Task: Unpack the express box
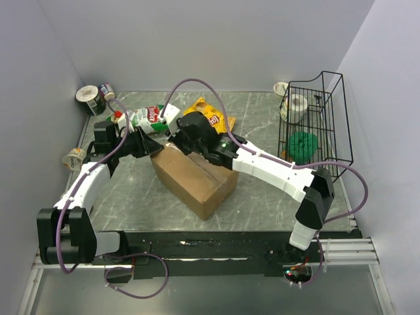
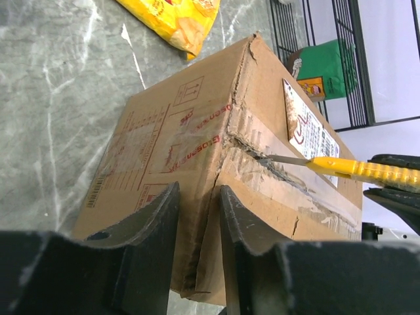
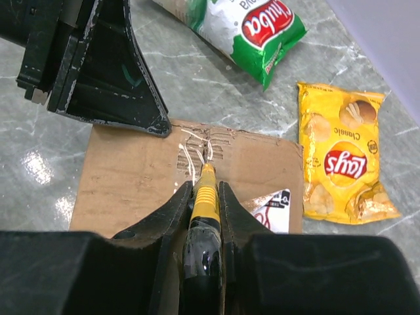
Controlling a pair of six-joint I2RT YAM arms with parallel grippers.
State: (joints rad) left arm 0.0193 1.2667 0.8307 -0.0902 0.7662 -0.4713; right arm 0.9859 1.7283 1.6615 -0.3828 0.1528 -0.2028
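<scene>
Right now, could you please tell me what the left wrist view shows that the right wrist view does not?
Only the left wrist view: the black wire basket holding a green object, the printed side of the brown corrugated cardboard carton, and the thin metal blade in the torn tape seam. Only the right wrist view: the green and white snack bag. Both: the carton, its white shipping label, the yellow crisp bag, and the yellow utility knife held by the right gripper.
</scene>
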